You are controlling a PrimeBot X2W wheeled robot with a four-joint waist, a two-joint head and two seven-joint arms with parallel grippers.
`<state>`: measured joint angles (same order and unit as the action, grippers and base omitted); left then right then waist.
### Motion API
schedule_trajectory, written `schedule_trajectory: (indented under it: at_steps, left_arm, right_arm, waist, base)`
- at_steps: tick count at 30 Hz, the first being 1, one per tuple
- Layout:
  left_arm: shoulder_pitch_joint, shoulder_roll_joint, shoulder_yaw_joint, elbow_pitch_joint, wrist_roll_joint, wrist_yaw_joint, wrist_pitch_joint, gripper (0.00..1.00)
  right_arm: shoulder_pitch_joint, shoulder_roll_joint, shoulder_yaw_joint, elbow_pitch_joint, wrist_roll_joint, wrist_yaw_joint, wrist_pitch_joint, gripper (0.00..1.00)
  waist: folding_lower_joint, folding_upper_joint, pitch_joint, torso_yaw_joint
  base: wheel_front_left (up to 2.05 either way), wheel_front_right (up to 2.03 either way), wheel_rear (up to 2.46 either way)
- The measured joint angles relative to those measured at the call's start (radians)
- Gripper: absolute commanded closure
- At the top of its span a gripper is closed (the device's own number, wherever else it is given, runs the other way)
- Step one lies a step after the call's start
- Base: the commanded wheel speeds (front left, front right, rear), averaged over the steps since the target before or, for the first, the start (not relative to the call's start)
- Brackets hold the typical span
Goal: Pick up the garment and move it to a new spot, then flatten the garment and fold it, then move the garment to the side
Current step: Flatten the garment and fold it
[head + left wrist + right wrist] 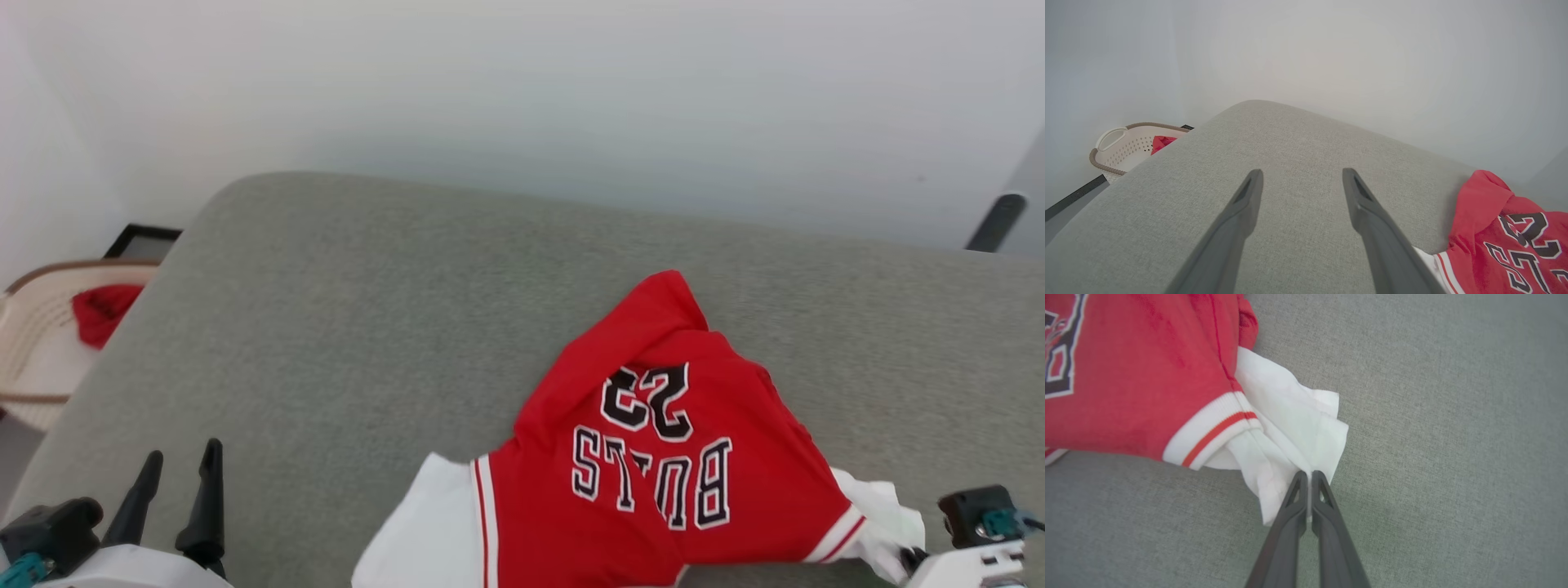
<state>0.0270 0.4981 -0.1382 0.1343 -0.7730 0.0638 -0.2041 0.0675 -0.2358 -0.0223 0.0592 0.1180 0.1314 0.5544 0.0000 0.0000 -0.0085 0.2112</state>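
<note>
The garment (645, 441), a red jersey with white sleeves and an upside-down "BULLS 23" print, lies crumpled at the near right of the grey cushion (367, 327). In the right wrist view my right gripper (1309, 475) is shut on the garment's white sleeve (1290, 428), pinching a fold of the cloth beside the red-white striped trim. My left gripper (181, 461) stands open at the lower left, over bare cushion, well left of the garment (1506, 245). Its two fingers (1249, 196) are spread wide with nothing between them.
A beige basket (33, 351) holding a small red cloth (102, 310) sits off the cushion's left edge, also in the left wrist view as the basket (1122, 149). A pale wall rises behind the cushion. A dark bar (996, 220) leans at the far right.
</note>
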Motion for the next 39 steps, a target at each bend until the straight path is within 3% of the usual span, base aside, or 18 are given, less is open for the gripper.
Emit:
schedule_trajectory:
  at_steps: [6, 7, 8, 10, 19, 26, 34, 39]
  left_arm:
    - [0.011, 0.006, 0.002, -0.008, -0.003, 0.004, 0.001, 0.0]
    - [0.014, 0.007, 0.002, -0.007, -0.004, 0.004, 0.001, 0.0]
    - [0.014, 0.007, 0.003, -0.008, -0.005, 0.004, 0.001, 0.0]
    - [0.014, 0.008, 0.003, -0.008, -0.01, 0.004, 0.001, 0.0]
    - [0.013, 0.025, -0.001, -0.032, -0.028, -0.004, 0.036, 0.0]
    - [-0.011, 0.063, -0.028, -0.095, -0.058, -0.022, 0.15, 0.0]
    - [-0.119, 0.093, -0.096, -0.154, -0.13, -0.028, 0.395, 0.0]
    - [-0.217, 0.1, -0.149, -0.177, -0.179, 0.0, 0.583, 0.0]
  right_arm:
    - [0.041, 0.029, -0.044, 0.014, -0.005, 0.0, -0.011, 1.0]
    - [0.041, 0.036, -0.045, 0.021, -0.005, 0.0, -0.017, 0.92]
    - [0.04, 0.038, -0.04, 0.027, -0.007, 0.0, -0.023, 0.64]
    - [0.036, 0.035, -0.026, 0.044, -0.014, 0.0, -0.042, 0.0]
    - [0.003, 0.02, 0.005, 0.045, 0.025, 0.0, -0.061, 0.0]
    - [0.004, 0.04, -0.021, -0.046, 0.061, 0.0, -0.084, 0.0]
    - [-0.005, 0.101, -0.042, -0.139, 0.065, 0.0, -0.146, 0.0]
    - [-0.031, 0.129, -0.058, -0.188, 0.035, 0.0, -0.24, 0.0]
  waist:
    - [0.0, 0.0, -0.012, -0.049]
    - [0.0, 0.0, -0.012, -0.055]
    - [0.0, 0.0, -0.012, -0.062]
    - [0.0, 0.0, -0.011, -0.075]
    - [0.0, 0.0, -0.006, -0.121]
    - [0.0, 0.0001, -0.002, -0.145]
    - [0.0, 0.0, 0.003, -0.167]
    - [0.0, 0.0, 0.01, -0.191]
  base:
    - [0.0, 0.0, 0.0]
    - [0.0, 0.0, 0.0]
    - [0.0, 0.0, 0.0]
    - [0.0, 0.0, 0.0]
    - [0.0, 0.0, 0.0]
    - [0.0, 0.0, 0.0]
    - [0.0, 0.0, 0.0]
    - [0.0, 0.0, 0.0]
